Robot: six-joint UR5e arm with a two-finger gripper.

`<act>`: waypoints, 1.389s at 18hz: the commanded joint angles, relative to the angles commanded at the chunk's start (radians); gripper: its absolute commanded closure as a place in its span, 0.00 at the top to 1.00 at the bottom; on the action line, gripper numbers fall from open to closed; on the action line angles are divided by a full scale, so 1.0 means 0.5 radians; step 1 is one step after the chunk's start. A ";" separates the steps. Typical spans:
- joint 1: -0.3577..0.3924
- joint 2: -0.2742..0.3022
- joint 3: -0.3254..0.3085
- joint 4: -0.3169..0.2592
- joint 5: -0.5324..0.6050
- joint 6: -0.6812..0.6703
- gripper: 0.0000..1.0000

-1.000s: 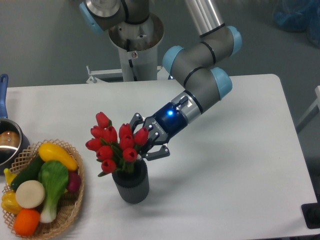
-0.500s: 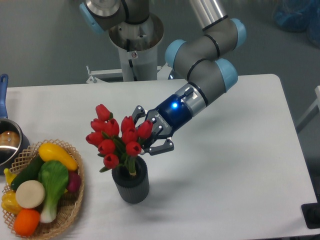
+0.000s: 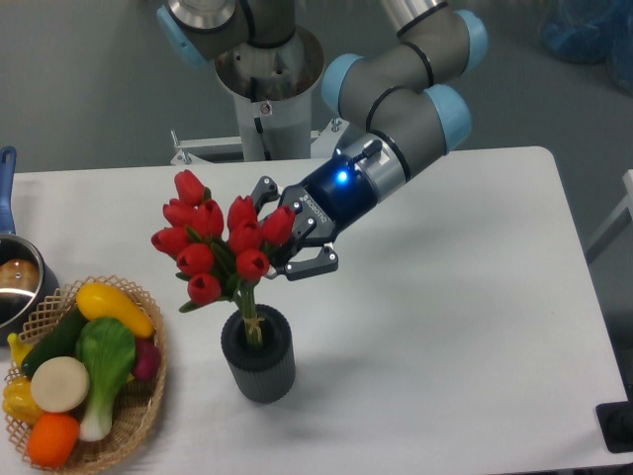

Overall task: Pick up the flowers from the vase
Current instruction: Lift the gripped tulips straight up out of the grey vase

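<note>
Flowers [image 3: 220, 240], a bunch of red tulip buds with green leaves, are held above the vase [image 3: 259, 353], their stem ends still hidden inside it. All is carried by the white counter [image 3: 465, 327]. The arm [image 3: 401, 104], grey with blue joint caps, is reached down from the upper middle toward the bunch. At the counter's left edge a wicker basket [image 3: 138, 411] filled with toy vegetables [image 3: 84, 366] is set, and behind it part of a steel pot [image 3: 15, 282] with a blue handle is seen. The dark ribbed vase is stood upright near the middle. The claw [image 3: 282, 242] is closed around the right side of the bunch.
</note>
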 joint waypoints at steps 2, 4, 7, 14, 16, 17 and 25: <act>0.012 0.037 0.000 0.000 0.000 -0.068 0.39; 0.025 0.065 0.009 0.000 0.000 -0.114 0.39; 0.028 0.095 0.037 0.000 0.000 -0.199 0.39; 0.077 0.184 0.169 -0.003 0.000 -0.512 0.39; 0.138 0.215 0.205 -0.006 0.000 -0.623 0.39; 0.165 0.221 0.221 -0.006 0.000 -0.675 0.39; 0.478 0.178 0.297 -0.012 0.186 -0.718 0.39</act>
